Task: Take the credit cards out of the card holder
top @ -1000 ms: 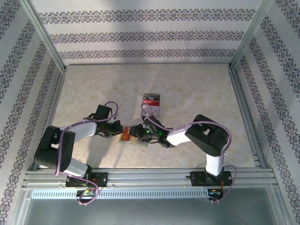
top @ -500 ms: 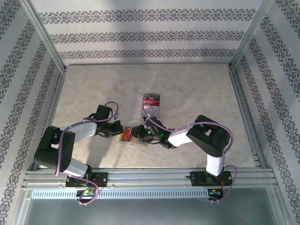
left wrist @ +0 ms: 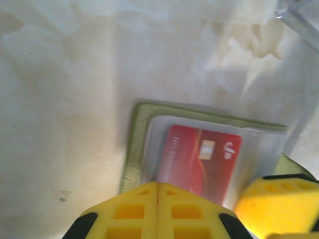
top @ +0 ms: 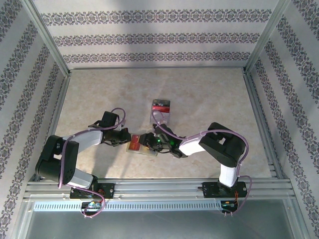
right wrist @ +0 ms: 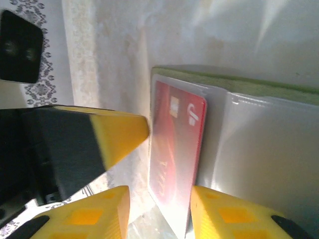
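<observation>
The olive-green card holder [top: 143,150] lies open on the table between both arms. A red credit card [left wrist: 199,159] with a chip sits in its translucent pocket [left wrist: 259,149]. My left gripper [left wrist: 158,185] is shut, its yellow tips over the holder's near green edge [left wrist: 133,144]. From above, the left gripper [top: 125,140] meets the holder from the left and the right gripper [top: 147,141] from the right. In the right wrist view the right gripper [right wrist: 160,191] is open, and the end of the red card [right wrist: 177,144] lies between its fingers. The left gripper's tip [right wrist: 119,134] is close beside it.
A clear plastic tray [top: 161,110] with red-and-white contents stands just behind the card holder. Patterned walls and metal frame rails [top: 159,185] enclose the beige table [top: 209,94]. Both arms crowd the near middle.
The right gripper's jaws have spread a little wider around the card's end. Both arms and the card holder stay almost where they were.
</observation>
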Action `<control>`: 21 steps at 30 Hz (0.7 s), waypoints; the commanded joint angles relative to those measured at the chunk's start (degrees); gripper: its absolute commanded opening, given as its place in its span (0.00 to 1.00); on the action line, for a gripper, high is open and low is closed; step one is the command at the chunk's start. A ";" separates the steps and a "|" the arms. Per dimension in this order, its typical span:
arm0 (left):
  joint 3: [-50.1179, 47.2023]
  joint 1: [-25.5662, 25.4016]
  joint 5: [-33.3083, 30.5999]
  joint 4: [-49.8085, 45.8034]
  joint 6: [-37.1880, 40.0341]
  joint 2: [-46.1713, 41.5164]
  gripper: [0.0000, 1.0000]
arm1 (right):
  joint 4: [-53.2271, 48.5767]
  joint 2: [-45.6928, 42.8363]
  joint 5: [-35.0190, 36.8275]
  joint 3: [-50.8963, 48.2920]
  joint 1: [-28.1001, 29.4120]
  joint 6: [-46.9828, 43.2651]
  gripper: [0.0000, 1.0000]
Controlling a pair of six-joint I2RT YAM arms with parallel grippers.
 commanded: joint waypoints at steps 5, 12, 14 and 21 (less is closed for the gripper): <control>1.77 -0.27 0.82 -4.65 -2.16 -7.10 0.04 | -10.61 -4.74 2.69 2.30 -0.17 -4.60 0.36; -0.46 1.18 1.76 -5.17 -1.12 -6.09 0.00 | -10.38 -3.01 0.38 4.62 0.18 -4.64 0.41; -0.81 1.44 1.89 -4.71 -0.91 -5.24 0.00 | -10.86 -2.50 -0.01 5.45 0.18 -4.53 0.41; -1.03 2.05 0.03 -3.84 0.59 -1.46 0.00 | -10.93 -0.65 -0.49 6.34 0.27 -3.81 0.42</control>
